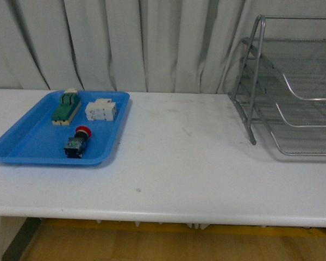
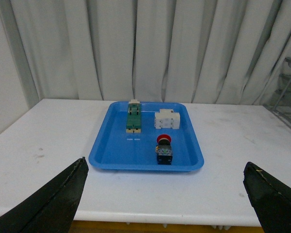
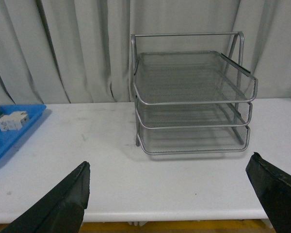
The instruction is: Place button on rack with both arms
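Button (image 1: 79, 140) is lying untouched near front edge of blue tray (image 1: 22, 155), left end of worktop (image 1: 179, 163) | left hand (image 2: 165, 164) is gaping empty, facing it for pickup | right hand (image 3: 167, 165) is gaping empty, facing rack (image 1: 293, 92), likely awaiting handover

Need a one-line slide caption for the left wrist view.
Open left gripper faces a flat blue plastic tray holding the red-capped push-button on a white table.

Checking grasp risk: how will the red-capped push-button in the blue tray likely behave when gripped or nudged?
Lying on its side, the push-button may pivot on its round red cap if nudged. Its blocky black body looks rigid, with flatter faces to grip. Small, it probably slides easily on the smooth blue tray.
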